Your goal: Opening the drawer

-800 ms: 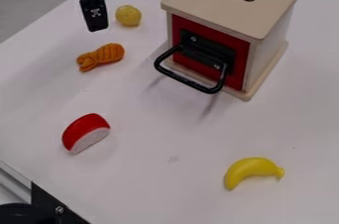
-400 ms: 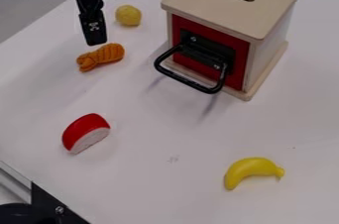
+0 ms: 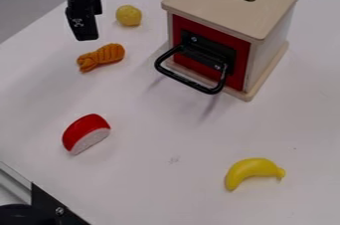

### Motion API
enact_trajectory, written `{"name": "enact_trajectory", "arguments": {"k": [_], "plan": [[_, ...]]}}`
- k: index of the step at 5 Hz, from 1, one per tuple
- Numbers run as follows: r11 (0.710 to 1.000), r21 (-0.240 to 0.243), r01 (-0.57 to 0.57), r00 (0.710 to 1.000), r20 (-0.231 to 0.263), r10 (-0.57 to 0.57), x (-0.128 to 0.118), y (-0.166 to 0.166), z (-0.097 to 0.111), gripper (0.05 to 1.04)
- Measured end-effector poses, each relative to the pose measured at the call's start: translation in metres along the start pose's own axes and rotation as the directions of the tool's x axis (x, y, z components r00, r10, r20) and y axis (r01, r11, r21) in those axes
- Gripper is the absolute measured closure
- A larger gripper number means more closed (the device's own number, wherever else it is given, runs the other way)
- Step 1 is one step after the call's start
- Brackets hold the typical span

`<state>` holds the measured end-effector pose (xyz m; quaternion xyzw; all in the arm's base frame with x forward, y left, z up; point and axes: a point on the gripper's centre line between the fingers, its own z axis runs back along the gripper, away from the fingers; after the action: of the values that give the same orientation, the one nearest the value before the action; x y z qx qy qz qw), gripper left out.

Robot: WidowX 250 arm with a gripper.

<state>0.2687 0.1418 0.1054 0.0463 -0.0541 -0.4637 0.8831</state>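
The black gripper (image 3: 83,29) hangs at the upper left of the camera view, above the orange toy and left of the box, apart from both. A pale wooden box (image 3: 232,0) with a slot in its top stands at the upper right. Its red drawer front (image 3: 240,64) sits flush in the box's near face. From that front a black loop handle (image 3: 193,85) sticks out, with nothing holding it.
Just below the gripper lies an orange ridged toy (image 3: 102,57), with a yellow ball (image 3: 128,15) behind it. A red and white piece (image 3: 86,133) is at the left and a yellow banana (image 3: 253,171) at the lower right of the white table (image 3: 159,189).
The gripper first came down a little, then shifted slightly left and up, and its orientation has turned somewhat. The box, its drawer and the toys have stayed in place.
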Motion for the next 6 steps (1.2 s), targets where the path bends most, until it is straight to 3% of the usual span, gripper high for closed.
{"name": "enact_trajectory", "arguments": {"k": [2, 4, 5, 6], "plan": [[0.968, 0.001, 0.251, 0.968, -0.004, -0.251, 0.014, -0.041, 0.010, 0.084], [0.925, -0.012, 0.381, 0.925, 0.022, -0.380, 0.037, -0.066, 0.004, 0.084], [0.898, 0.005, 0.440, 0.897, 0.030, -0.440, 0.050, -0.067, 0.000, 0.084], [0.871, -0.009, 0.491, 0.871, 0.031, -0.490, 0.063, -0.068, -0.013, 0.084]]}}
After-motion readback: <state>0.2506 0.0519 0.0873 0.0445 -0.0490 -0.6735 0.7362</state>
